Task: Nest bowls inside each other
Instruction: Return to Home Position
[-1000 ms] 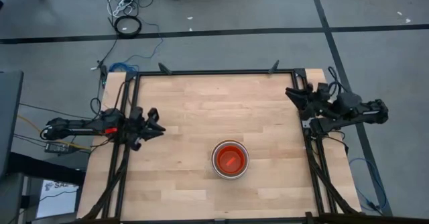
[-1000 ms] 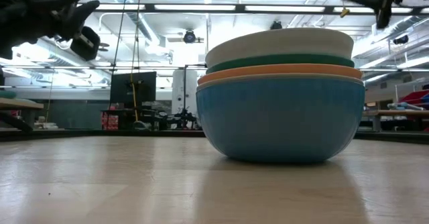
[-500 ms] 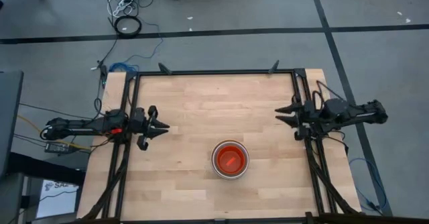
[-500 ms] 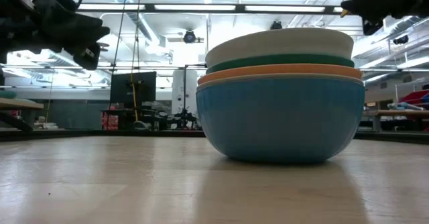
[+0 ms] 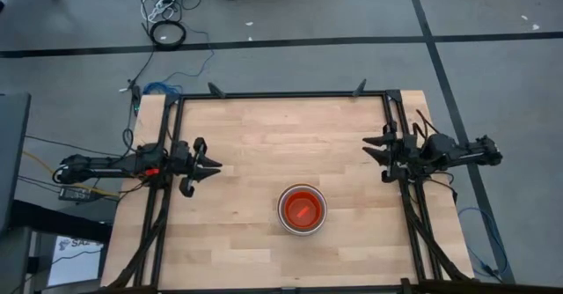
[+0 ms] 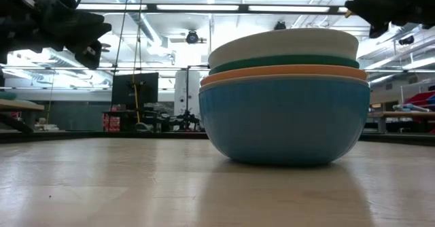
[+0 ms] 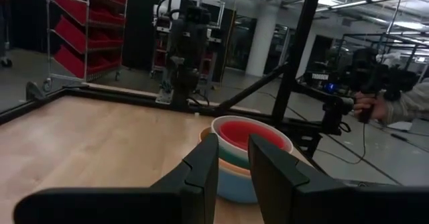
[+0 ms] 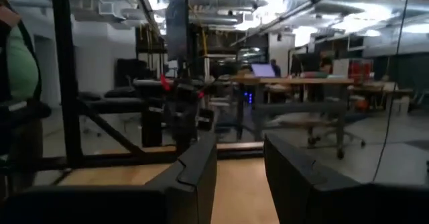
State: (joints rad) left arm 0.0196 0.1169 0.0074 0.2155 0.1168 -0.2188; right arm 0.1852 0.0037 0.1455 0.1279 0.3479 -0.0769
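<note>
The bowls stand nested in one stack [image 5: 303,209] on the wooden table, right of the middle and toward its near edge. From the side the stack [image 6: 285,94] shows a blue bowl on the table, with orange, teal and white rims above it. The inside of the top bowl [image 7: 249,131] is red-orange. My left gripper [image 5: 211,165] hovers level at the table's left edge and stands open [image 7: 232,150], pointing toward the stack. My right gripper [image 5: 371,149] hovers level at the right edge, open [image 8: 240,150], with nothing between its fingers.
A black frame [image 5: 281,94] runs along the table's far edge and both sides. The other arm's base [image 7: 182,49] stands across the table. People show in the room beyond: a sleeve [image 7: 402,106] and a green top [image 8: 17,66]. Cables [image 5: 167,34] lie on the floor.
My right gripper has sunk and swung from the far right corner toward the table's middle, rolling until it points level toward the left edge. My left gripper has rolled about its own line while sinking slightly. The stack has not moved.
</note>
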